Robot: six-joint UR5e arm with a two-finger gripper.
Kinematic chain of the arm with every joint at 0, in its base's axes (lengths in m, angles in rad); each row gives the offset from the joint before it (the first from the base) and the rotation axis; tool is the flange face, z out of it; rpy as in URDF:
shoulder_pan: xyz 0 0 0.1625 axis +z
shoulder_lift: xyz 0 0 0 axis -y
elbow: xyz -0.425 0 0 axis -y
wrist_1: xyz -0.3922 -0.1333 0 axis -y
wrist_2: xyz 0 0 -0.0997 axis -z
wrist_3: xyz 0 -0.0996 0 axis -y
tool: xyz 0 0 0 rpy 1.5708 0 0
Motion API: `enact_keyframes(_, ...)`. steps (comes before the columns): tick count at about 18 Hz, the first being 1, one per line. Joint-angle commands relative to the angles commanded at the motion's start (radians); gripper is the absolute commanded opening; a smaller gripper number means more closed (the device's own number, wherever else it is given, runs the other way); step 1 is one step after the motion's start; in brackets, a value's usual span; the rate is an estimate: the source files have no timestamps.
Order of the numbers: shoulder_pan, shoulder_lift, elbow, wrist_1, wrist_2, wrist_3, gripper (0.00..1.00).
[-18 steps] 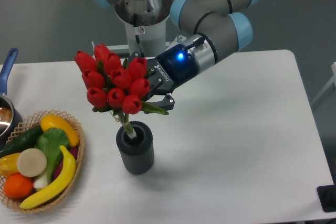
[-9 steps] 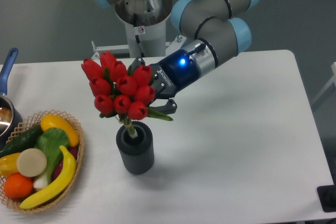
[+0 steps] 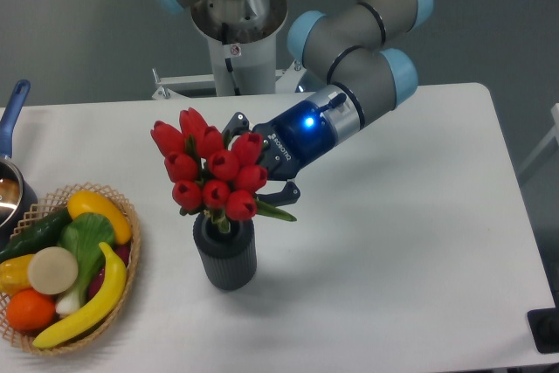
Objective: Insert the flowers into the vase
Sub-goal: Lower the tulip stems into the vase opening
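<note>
- My tool [image 3: 259, 183] sits right behind the flowers [image 3: 212, 175], its dark fingers showing past the bunch on both the upper and lower side; the blooms hide the contact itself, so I cannot tell for certain whether I am clamped on the bunch, though the bunch leans against me as if I carry it.
- The flowers stand in the mouth of the vase [image 3: 225, 252], stems down inside the rim, heads tilted towards the upper left, the lowest blooms just above the opening.
- I judge the bunch light and fairly springy: artificial heads on bound stems, stiff enough to steer from the neck but with leaves that bend and could catch on the rim.
- The best place to hold it is the bound stem just under the heads, where it is firm; squeezing the blooms would only crush them.
- The vase looks small and ribbed, probably light, so a sideways push could tip it on the bench [image 3: 410, 242].
- Against a second ago, the bunch is lower and further right, more over the vase, and the bare stretch of stem then visible above the rim is now gone.
- My arm has come down and right with it.
- The basket [image 3: 125, 275] of fruit and vegetables has not moved.
</note>
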Motion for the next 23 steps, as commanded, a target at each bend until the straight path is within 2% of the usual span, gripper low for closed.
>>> enact_keyframes(6,0.003,-0.038,-0.028,0.0,0.002,0.06,0.43)
enact_keyframes(23,0.005,-0.063,-0.061,0.002,0.069,0.064,0.43)
